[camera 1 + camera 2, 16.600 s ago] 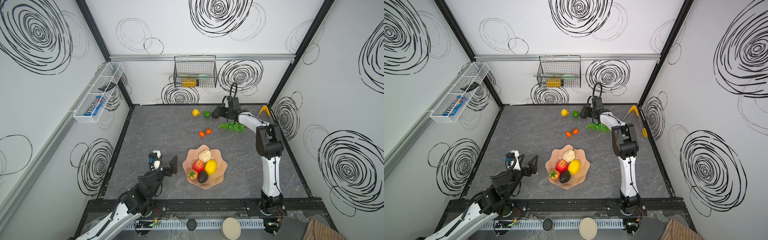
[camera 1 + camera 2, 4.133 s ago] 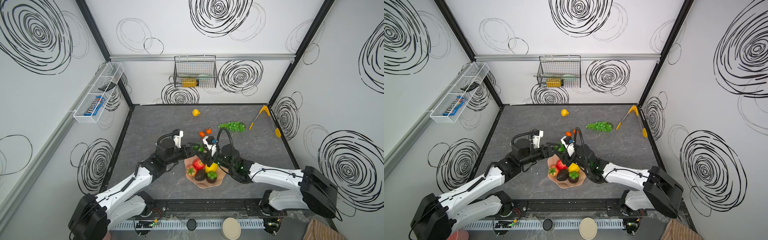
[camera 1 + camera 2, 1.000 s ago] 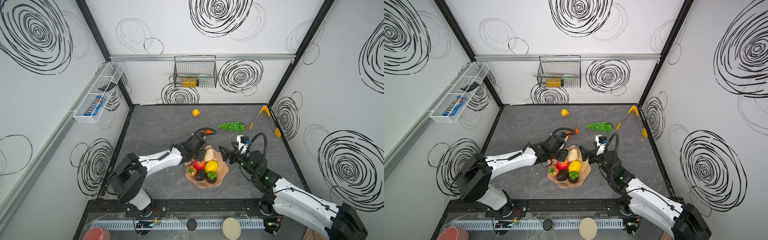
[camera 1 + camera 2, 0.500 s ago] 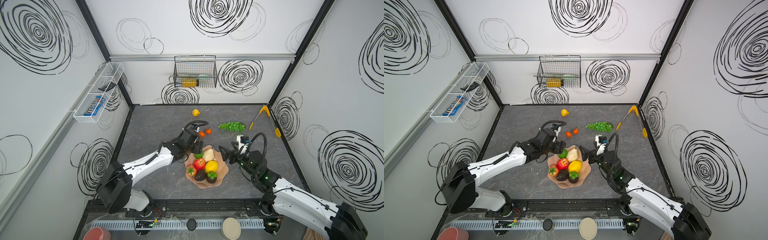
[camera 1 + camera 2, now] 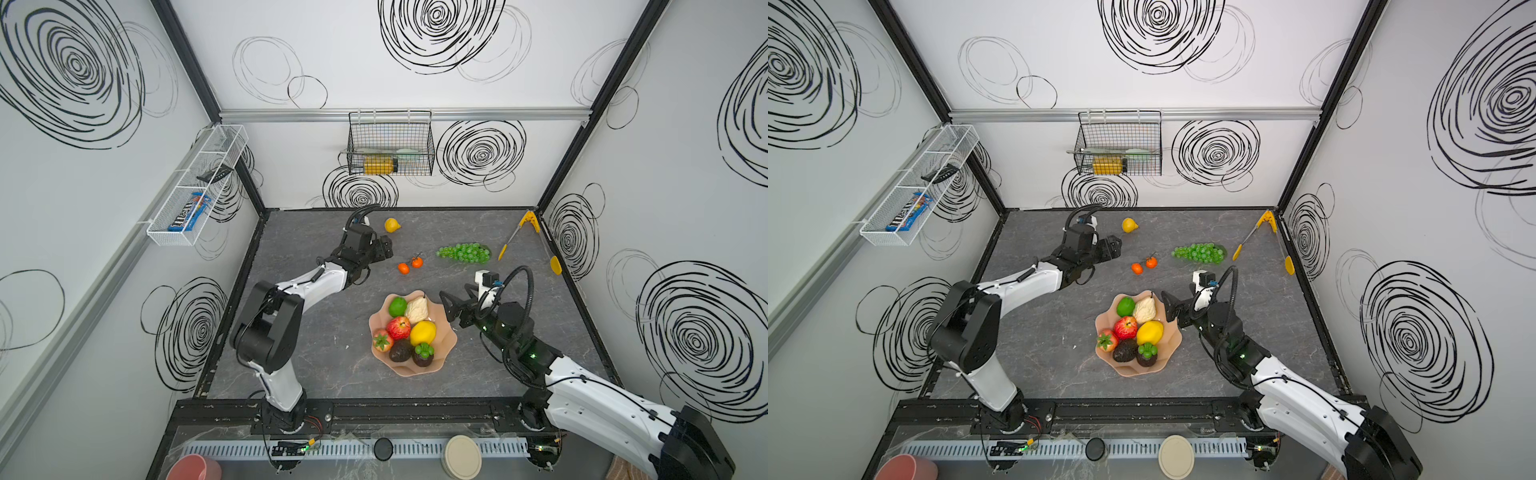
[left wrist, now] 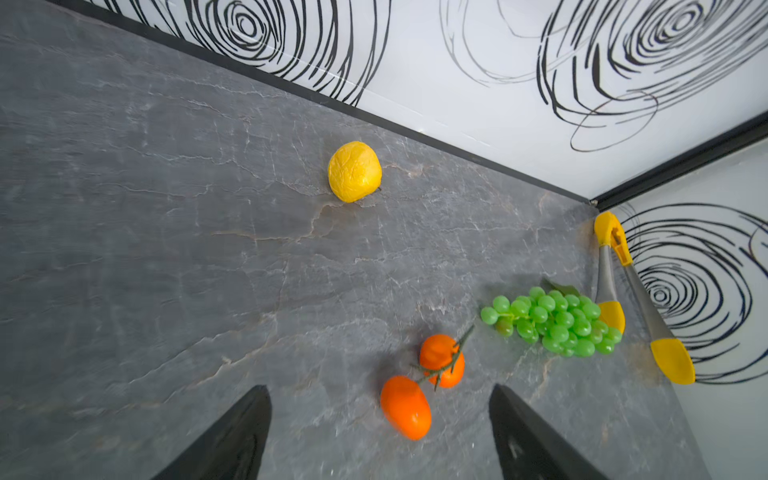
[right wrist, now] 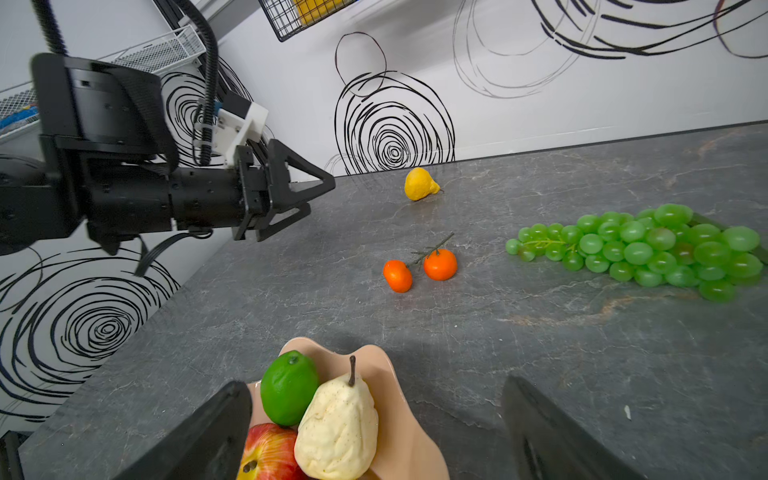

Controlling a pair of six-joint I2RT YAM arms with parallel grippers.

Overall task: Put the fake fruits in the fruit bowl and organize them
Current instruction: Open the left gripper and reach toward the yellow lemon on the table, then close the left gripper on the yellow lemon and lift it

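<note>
Since a moment ago the left gripper (image 5: 380, 249) has pulled away from the fruit bowl (image 5: 446, 341) toward the back of the table, its jaws now spread and empty. The two small oranges (image 5: 410, 265) lie just ahead of its tips, a yellow pear (image 5: 392, 225) farther ahead and the grape bunch (image 5: 464, 252) beyond the oranges. The bowl, holding lime (image 5: 397, 306), pear (image 5: 417, 309), apple (image 5: 399, 327) and more, sits just beside the right gripper (image 5: 451, 306), which hangs wide open and empty at its rim.
</note>
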